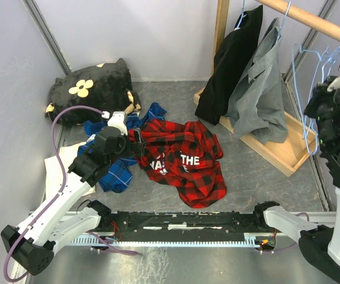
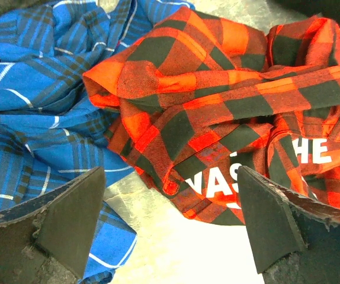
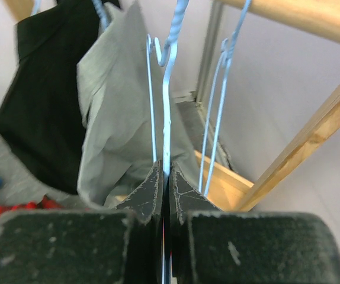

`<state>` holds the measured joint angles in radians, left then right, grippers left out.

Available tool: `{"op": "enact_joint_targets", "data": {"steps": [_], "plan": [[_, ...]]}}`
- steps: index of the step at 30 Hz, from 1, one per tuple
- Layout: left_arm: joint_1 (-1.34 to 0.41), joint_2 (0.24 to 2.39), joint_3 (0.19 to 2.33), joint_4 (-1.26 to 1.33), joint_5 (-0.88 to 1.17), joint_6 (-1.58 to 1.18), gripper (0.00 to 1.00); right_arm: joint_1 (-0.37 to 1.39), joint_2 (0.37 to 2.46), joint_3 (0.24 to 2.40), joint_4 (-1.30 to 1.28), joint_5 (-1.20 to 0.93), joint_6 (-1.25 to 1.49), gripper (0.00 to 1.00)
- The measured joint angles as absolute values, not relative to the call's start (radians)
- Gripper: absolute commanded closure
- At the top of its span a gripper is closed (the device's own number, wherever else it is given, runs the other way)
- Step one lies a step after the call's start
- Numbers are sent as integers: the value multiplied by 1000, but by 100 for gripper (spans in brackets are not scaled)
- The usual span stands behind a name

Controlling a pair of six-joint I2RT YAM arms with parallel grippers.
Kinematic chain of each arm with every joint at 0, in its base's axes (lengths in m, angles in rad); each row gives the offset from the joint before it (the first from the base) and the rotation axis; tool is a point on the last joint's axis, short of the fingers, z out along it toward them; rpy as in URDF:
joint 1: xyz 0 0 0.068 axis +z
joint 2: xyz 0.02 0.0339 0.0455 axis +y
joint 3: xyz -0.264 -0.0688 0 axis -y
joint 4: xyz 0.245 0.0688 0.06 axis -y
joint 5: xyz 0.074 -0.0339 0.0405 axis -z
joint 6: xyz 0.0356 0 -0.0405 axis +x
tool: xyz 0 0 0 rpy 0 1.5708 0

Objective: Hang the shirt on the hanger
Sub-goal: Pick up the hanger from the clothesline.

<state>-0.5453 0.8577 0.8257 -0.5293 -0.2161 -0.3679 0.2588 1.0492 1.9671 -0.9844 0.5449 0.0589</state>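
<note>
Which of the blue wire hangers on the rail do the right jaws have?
The hanger whose wire runs down between the right gripper's shut jaws; another hanger hangs free to its right.

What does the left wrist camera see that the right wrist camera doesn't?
Only the left wrist view: the white letters on the red shirt, and the left gripper wide open. Only the right wrist view: the right gripper shut on a blue hanger, plus a hanging grey shirt, black jacket and wooden rail. Both: the red shirt and the blue shirt, but the right wrist view catches only slivers at its left edge.
</note>
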Motion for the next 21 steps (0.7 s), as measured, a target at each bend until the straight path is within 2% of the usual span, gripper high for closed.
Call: {"op": "enact_joint_targets", "data": {"steps": [11, 21], "plan": [[-545, 741, 828, -513, -226, -283, 3, 259, 849, 1991, -1163, 266, 77, 100], [-545, 672, 908, -487, -233, -171, 4, 259, 669, 1915, -1169, -105, 54, 100]]}}
